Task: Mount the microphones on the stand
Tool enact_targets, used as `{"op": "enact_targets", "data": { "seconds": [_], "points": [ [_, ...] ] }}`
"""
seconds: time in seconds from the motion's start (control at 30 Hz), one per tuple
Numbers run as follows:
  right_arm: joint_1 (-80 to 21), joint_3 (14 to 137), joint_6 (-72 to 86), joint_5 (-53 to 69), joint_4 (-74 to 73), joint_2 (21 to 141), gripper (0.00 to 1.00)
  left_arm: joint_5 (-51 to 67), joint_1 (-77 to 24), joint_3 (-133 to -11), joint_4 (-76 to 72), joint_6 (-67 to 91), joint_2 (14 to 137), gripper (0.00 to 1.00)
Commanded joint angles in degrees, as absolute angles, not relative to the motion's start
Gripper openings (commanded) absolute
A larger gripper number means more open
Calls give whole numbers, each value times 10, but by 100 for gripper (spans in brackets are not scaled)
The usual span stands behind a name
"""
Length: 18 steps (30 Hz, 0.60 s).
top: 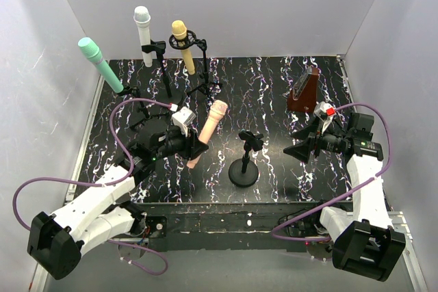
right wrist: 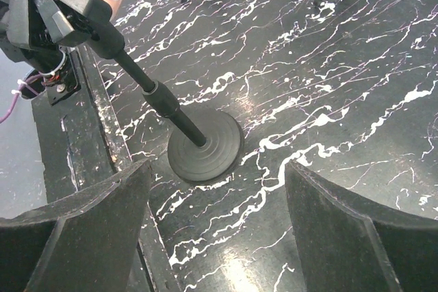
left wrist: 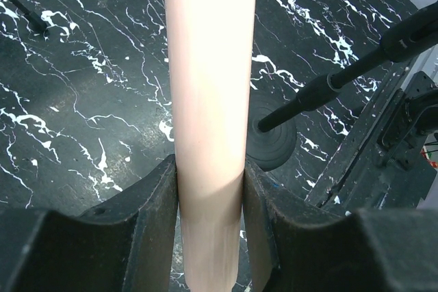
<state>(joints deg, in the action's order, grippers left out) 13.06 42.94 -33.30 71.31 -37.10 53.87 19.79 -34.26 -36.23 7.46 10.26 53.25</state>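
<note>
Clamping the peach-pink microphone (top: 209, 131) low on its handle with the left gripper (top: 194, 146), tilted, just left of the empty stand (top: 244, 163); line the handle up with the clip (top: 250, 140), press in gently; with the right gripper (top: 300, 150) spread wide, empty, handy for steadying the base; behind, mint microphone (top: 99, 63), white microphone (top: 143, 32), yellow microphone (top: 182, 44) already mounted; metronome (top: 303, 90) well apart, no obstruction between.

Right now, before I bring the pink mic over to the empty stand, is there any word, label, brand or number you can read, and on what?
No readable text anywhere.
Peach-pink microphone in the left claw: plain, no print.
Mint green microphone, white microphone, yellow microphone: no marking visible.
Metronome: any scale too small to read.
Empty stand: bare black.
</note>
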Motion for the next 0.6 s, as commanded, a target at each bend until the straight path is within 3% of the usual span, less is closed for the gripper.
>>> {"op": "enact_targets", "data": {
  "seconds": [0.0,0.57],
  "points": [
    [134,423,-345,737,-372,540,85,213,-345,-362,49,100,516,0],
    [134,418,-356,745,-375,541,85,230,-345,-358,43,106,511,0]
  ]
}}
